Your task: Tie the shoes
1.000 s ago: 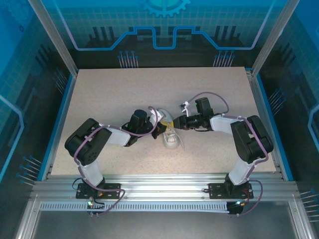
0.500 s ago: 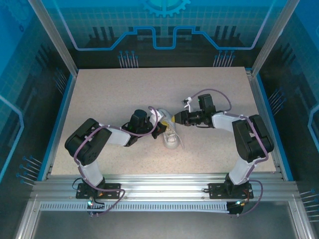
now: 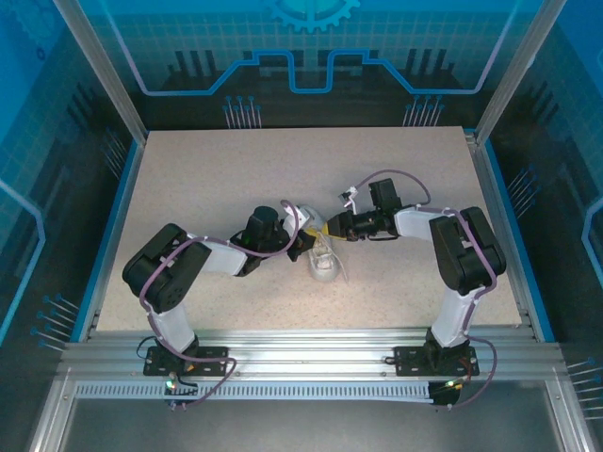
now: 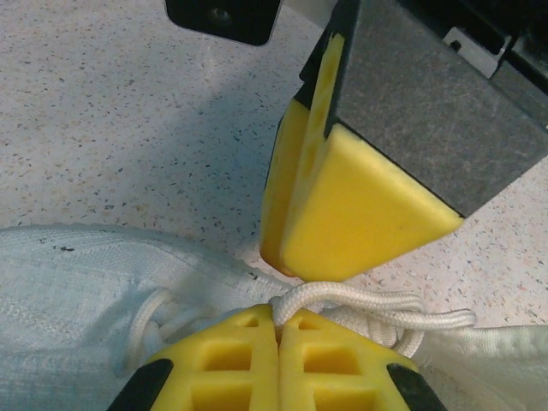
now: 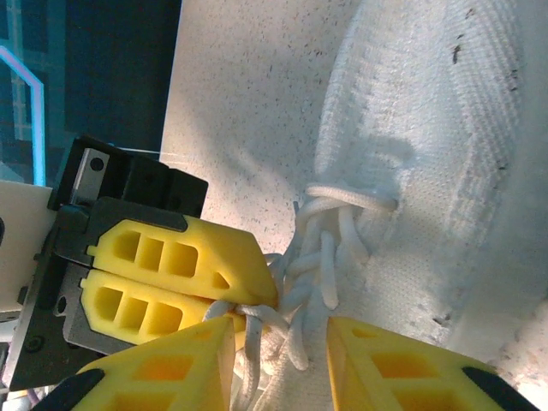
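The small white shoe (image 3: 322,260) lies mid-table, toe toward the far edge. My left gripper (image 4: 278,318) sits at the shoe's left side, shut on a loop of white lace (image 4: 360,301) that runs off to the right. In the right wrist view my right gripper (image 5: 278,355) stands open over the knotted laces (image 5: 330,253), one finger (image 5: 171,372) on each side of them. The left gripper's yellow fingers (image 5: 167,270) meet the lace just beside it. From above, the right gripper (image 3: 327,226) and the left gripper (image 3: 301,245) close in on the shoe's lacing from both sides.
The speckled tabletop (image 3: 217,179) is bordered by a blue rim and aluminium posts (image 3: 99,71). Both arms' bases sit on the rail at the near edge (image 3: 301,353). A loose lace end trails toward the near right of the shoe (image 3: 341,273).
The right arm's wrist has shifted back and a little left while its gripper stays at the laces, with the jaws slightly wider. The left arm and shoe have not moved.
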`<state>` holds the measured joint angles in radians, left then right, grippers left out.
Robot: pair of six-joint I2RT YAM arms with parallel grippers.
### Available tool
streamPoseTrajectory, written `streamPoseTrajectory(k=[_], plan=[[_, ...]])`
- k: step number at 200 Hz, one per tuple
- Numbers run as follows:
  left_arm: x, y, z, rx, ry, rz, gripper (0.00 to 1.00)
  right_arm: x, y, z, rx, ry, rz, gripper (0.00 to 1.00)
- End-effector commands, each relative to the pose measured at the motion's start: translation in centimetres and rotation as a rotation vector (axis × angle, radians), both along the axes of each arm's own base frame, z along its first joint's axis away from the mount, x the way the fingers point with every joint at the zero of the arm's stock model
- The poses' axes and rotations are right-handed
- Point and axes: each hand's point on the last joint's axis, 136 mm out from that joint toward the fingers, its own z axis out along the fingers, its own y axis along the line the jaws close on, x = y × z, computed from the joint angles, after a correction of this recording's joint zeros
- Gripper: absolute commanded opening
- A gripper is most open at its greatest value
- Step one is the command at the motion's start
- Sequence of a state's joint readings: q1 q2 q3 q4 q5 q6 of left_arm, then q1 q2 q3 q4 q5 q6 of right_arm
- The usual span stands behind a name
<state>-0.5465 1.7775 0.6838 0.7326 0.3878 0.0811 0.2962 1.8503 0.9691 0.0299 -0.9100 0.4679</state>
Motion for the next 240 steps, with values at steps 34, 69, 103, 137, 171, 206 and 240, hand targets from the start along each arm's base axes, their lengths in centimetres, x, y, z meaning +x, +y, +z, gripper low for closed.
streamPoseTrajectory(k=[34,69,103,137,171,206,240], plan=[[0.9,-0.6,1.2,-0.011,-0.041,0.0,0.0,-1.1,0.7,0.3,0.036,0.009,0.057,0.35],[1.1,-0.6,1.2,-0.009,-0.038,0.007,0.0,-1.3,0.8,0.4,0.041,0.01,0.066,0.35],[1.2,-0.7,1.2,-0.017,-0.035,0.007,0.0,-1.5,1.2,0.4,0.044,0.014,0.078,0.3],[0.9,-0.7,1.1,-0.021,-0.028,0.001,0.0,-1.1,1.2,0.6,0.038,-0.001,0.068,0.12],[0.5,-0.5,1.0,-0.018,-0.015,0.0,0.0,-0.5,0.9,1.0,0.014,-0.046,0.036,0.0],[0.0,-0.4,1.3,-0.025,0.016,-0.006,0.08,-0.5,0.7,1.2,-0.026,-0.089,0.023,0.0],[-0.5,0.2,2.2,-0.066,0.036,0.004,0.26,-0.5,0.4,1.1,-0.057,-0.108,0.009,0.0]])
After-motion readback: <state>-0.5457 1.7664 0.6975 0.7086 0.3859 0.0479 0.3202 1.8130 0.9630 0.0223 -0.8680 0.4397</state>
